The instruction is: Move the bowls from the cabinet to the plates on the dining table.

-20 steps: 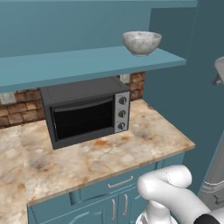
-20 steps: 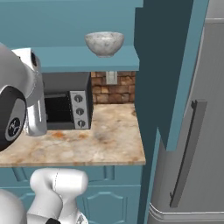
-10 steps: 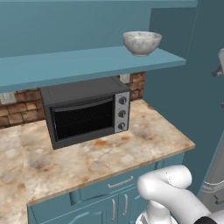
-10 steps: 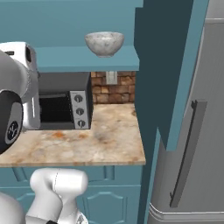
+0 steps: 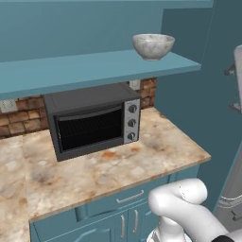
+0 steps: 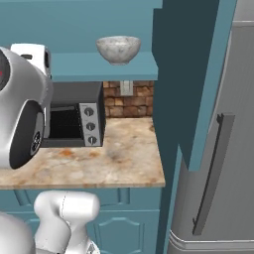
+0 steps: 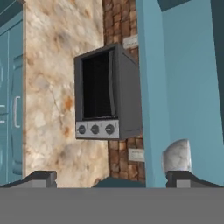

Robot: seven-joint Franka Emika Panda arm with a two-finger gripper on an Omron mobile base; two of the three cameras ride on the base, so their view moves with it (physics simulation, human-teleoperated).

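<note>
Sitting on the teal shelf (image 5: 94,68), the marbled bowl (image 5: 153,46) stands above and right of the toaster oven (image 5: 92,120); hand (image 7: 111,177) apparently spread wide, empty

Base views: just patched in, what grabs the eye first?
The grey-white marbled bowl sits alone near the right end of the teal shelf. Below it, a dark toaster oven stands on the rust-blotched stone counter against a brick wall. A grey fridge fills the right.
</note>
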